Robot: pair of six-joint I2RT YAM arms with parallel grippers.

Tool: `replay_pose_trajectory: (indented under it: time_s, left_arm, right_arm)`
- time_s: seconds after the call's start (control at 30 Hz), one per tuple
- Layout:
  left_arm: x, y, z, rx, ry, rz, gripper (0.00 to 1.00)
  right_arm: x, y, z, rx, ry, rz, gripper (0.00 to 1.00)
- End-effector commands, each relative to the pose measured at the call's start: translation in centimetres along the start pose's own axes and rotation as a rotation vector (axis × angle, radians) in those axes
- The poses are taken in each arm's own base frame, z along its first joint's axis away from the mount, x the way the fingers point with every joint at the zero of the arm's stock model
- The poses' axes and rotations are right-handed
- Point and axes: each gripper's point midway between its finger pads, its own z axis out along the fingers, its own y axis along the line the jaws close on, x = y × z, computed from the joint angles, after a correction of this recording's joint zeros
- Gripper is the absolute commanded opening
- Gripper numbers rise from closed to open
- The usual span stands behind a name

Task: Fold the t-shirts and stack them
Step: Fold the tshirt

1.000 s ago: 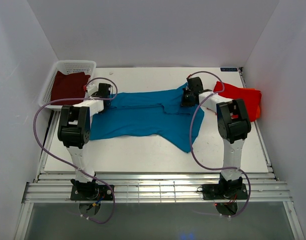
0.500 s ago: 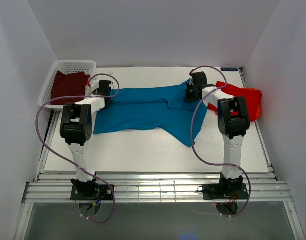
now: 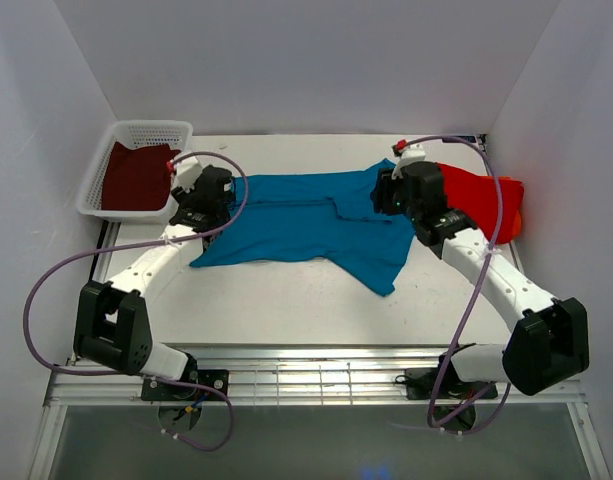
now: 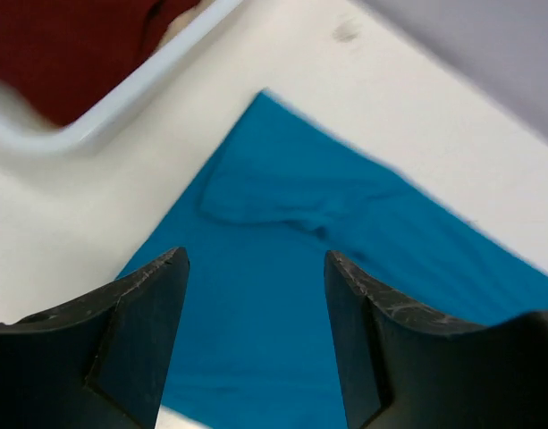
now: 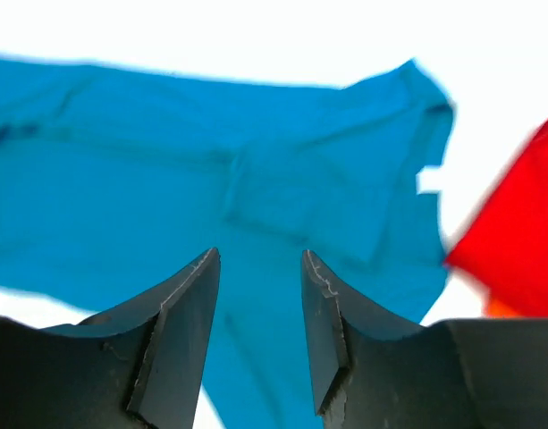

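White bench (image 3: 286, 300) holds teal-blue cloth t-shirt (image 3: 296, 215), spread out in middle. Left tool (image 4: 256, 264) and right tool (image 5: 260, 264) hang over its two ends, jaws apart, holding nothing. Fold seems started. Next: pinch edges, fold over.

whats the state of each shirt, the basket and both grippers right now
teal t-shirt: partly folded on the table, rumpled, not held
red-orange t-shirt: lying at the table's right edge, not held
basket: upright, one shirt inside
maroon t-shirt: lying in the basket
left gripper: open, empty, over the teal t-shirt
right gripper: open, empty, over the teal t-shirt
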Motion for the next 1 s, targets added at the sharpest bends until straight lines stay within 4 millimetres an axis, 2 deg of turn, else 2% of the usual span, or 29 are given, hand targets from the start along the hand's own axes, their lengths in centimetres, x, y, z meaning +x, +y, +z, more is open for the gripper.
replay_pose_trajectory:
  time_s: [0.0, 0.03, 0.07, 0.1, 0.13, 0.2, 0.23, 0.3, 0.47, 0.63, 0.77, 0.97]
  left_arm:
    - [8.8, 9.2, -0.9, -0.307, 0.194, 0.102, 0.72]
    - [10.0, 10.3, -1.4, -0.334, 0.227, 0.112, 0.72]
    - [10.6, 11.1, -1.7, -0.354, 0.232, 0.11, 0.72]
    - [12.1, 12.6, -2.2, -0.387, 0.249, 0.119, 0.73]
    - [12.6, 13.3, -2.4, -0.404, 0.252, 0.124, 0.73]
    - [13.7, 14.7, -2.9, -0.436, 0.267, 0.123, 0.73]
    - [14.0, 14.9, -3.0, -0.437, 0.27, 0.116, 0.73]
    - [14.3, 15.3, -3.3, -0.438, 0.272, 0.112, 0.73]
    - [14.2, 15.5, -3.1, -0.422, 0.244, 0.108, 0.73]
    - [13.8, 14.8, -2.4, -0.37, 0.216, 0.053, 0.72]
    - [14.4, 15.4, -1.5, -0.343, 0.246, 0.029, 0.72]
    - [14.5, 14.5, -0.4, -0.282, 0.269, 0.0, 0.68]
  right_arm:
    - [8.6, 1.1, -1.0, 0.023, 0.233, -0.008, 0.47]
    - [10.5, 1.2, -1.6, 0.033, 0.271, -0.018, 0.47]
    - [11.5, 2.4, -2.1, 0.016, 0.289, -0.018, 0.46]
    - [11.8, 2.8, -2.7, 0.011, 0.289, -0.014, 0.46]
    - [13.4, 3.0, -3.2, 0.007, 0.317, -0.022, 0.45]
    - [14.2, 3.3, -4.0, 0.003, 0.323, 0.0, 0.45]
    - [15.6, 3.3, -4.4, 0.003, 0.347, 0.0, 0.45]
    - [16.2, 3.4, -4.9, -0.003, 0.349, 0.013, 0.45]
    - [18.2, 3.2, -5.9, -0.003, 0.375, 0.022, 0.44]
    - [19.0, 3.7, -6.1, -0.026, 0.39, 0.036, 0.44]
    - [20.2, 3.1, -6.2, 0.012, 0.432, 0.023, 0.43]
    - [21.2, 2.7, -6.6, 0.038, 0.46, 0.038, 0.4]
